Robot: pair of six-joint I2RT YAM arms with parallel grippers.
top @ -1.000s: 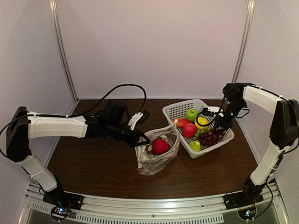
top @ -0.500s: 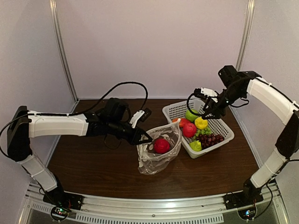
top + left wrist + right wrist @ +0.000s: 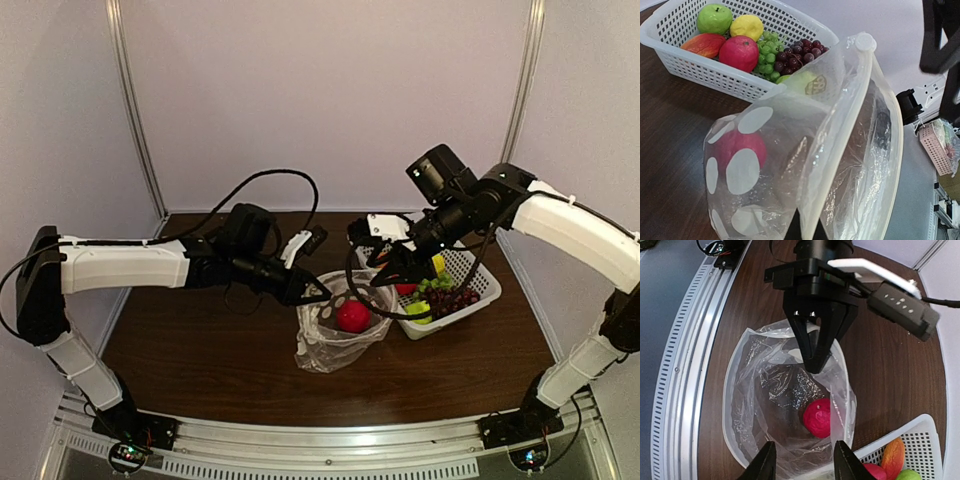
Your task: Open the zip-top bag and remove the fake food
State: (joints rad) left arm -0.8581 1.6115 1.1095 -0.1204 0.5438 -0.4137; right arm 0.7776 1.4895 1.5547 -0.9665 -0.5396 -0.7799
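Zip-top bag (image 3: 780, 400): open, red apple (image 3: 817, 417) inside
Left end effector (image 3: 815, 362): pinching its rim
Right end effector (image 3: 804, 445): parted, empty

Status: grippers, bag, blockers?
Left gripper shut on zip-top bag rim. Right gripper open over bag mouth. Red apple inside. Nothing in the way.

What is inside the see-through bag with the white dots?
One red fruit sits at the bottom of the zip-top bag. Nothing else shows, but shiny crinkles blur parts of it, so something tiny could hide.
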